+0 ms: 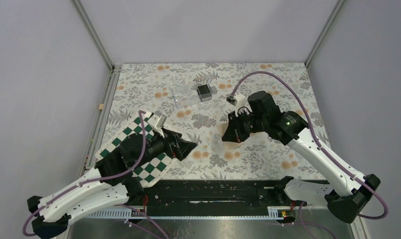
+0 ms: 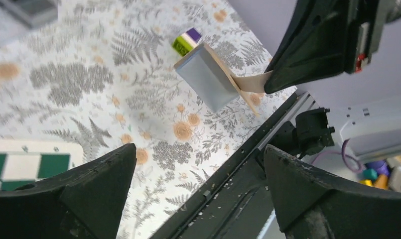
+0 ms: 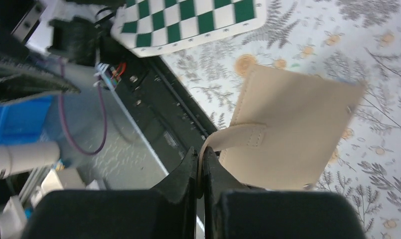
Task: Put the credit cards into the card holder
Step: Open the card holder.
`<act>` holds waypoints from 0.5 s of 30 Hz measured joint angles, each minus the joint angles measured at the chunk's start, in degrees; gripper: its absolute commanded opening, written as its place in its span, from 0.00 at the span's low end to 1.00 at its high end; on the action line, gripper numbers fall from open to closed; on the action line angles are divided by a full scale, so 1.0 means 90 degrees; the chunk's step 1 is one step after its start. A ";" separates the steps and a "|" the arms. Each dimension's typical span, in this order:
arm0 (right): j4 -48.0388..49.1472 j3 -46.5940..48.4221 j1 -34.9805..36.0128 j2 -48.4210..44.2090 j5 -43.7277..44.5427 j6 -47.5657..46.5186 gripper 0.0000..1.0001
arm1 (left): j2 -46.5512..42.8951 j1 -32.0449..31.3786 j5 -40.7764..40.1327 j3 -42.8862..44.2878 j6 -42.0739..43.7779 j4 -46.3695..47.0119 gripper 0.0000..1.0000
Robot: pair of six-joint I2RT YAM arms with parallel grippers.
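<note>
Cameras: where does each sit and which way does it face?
Top external: above and behind the arm bases, looking down on the floral-print table; both arms, left tool and right tool show.
Left wrist: on the left arm, looking across the table toward its near edge; its own open fingers frame the bottom.
Right wrist: on the right arm, looking down; its shut fingers pinch the strap of the flat tan folding card holder.
Shared: both wrist views show that card holder.
</note>
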 measured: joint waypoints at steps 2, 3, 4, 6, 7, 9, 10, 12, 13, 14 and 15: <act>-0.0182 0.0221 -0.0005 0.0005 -0.0384 -0.0274 0.00 | -0.0376 0.0000 0.0223 -0.0027 0.0648 0.0015 0.99; -0.0311 0.0338 -0.0007 0.0036 -0.0595 -0.0418 0.00 | -0.0454 0.0000 0.0352 -0.0027 0.0916 0.0027 0.99; -0.0442 0.0435 -0.0007 0.0085 -0.0792 -0.0549 0.00 | -0.0486 0.0000 0.0534 -0.0019 0.1219 0.0024 0.99; -0.0702 0.0578 -0.0015 0.0211 -0.1188 -0.0770 0.00 | -0.0410 0.0000 0.0877 0.0007 0.1746 -0.0034 0.99; -0.0833 0.0627 -0.0017 0.0274 -0.1399 -0.0860 0.00 | -0.0330 0.0000 0.1039 0.0032 0.1991 -0.0058 0.99; -0.1015 0.0680 -0.0017 0.0357 -0.1792 -0.0993 0.00 | -0.0085 0.0000 0.1455 0.0104 0.2538 -0.0083 0.99; -0.1090 0.0699 -0.0017 0.0376 -0.1982 -0.1042 0.00 | 0.0029 0.0000 0.1627 0.0143 0.2754 -0.0083 0.99; -0.1229 0.0758 -0.0017 0.0384 -0.2305 -0.1103 0.00 | 0.0260 0.0000 0.1967 0.0219 0.3189 -0.0073 0.99; -0.1265 0.0799 -0.0017 0.0381 -0.2472 -0.1120 0.00 | 0.0393 0.0000 0.2130 0.0236 0.3393 -0.0036 0.99; -0.1277 0.0840 -0.0019 0.0381 -0.2637 -0.1129 0.00 | 0.0493 0.0000 0.2263 0.0240 0.3558 0.0005 0.99; -0.1280 0.0874 -0.0017 0.0381 -0.2793 -0.1146 0.00 | 0.0600 0.0000 0.2419 0.0240 0.3730 0.0063 0.99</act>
